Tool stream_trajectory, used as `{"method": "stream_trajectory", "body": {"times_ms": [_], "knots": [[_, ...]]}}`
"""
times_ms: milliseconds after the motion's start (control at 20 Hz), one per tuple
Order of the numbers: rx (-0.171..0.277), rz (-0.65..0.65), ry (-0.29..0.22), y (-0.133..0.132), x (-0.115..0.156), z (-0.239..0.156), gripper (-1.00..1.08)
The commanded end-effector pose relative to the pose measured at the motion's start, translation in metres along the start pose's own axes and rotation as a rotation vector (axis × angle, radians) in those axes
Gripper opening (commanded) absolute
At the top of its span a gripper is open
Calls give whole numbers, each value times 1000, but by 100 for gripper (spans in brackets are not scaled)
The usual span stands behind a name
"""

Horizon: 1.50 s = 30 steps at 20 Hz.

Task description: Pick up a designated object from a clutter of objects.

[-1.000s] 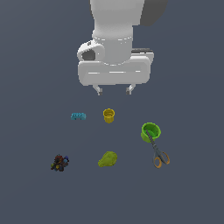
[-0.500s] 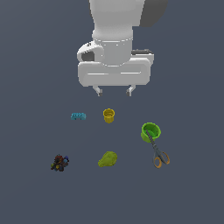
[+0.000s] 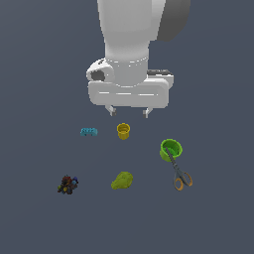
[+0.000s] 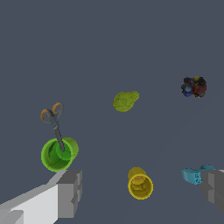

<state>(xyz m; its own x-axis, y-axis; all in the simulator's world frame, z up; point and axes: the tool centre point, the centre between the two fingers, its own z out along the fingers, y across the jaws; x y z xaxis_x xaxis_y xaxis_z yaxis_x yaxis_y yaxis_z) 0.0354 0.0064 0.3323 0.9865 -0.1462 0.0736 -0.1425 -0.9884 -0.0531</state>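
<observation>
A flat ground [image 3: 39, 218] of dark slate grey with a bluish cast fills the exterior view out to all four borders. Its tone is plain and matte, even from side to side. The wrist view shows the same ground [image 4: 109, 35], equally smooth and uniform

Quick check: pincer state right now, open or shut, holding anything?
Pincer: open, fingers spread wide and holding nothing; it hangs above the yellow cup, clear of the pear.
</observation>
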Motion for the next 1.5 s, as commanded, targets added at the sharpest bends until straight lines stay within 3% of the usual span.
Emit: {"method": "stream_trajectory", "body": {"times_ms": [0, 700, 1450], "knots": [[3, 54, -4, 0, 5, 8, 100], [6, 440, -32, 4, 39, 69, 100], [-23, 858, -49, 11, 66, 142, 100]]}}
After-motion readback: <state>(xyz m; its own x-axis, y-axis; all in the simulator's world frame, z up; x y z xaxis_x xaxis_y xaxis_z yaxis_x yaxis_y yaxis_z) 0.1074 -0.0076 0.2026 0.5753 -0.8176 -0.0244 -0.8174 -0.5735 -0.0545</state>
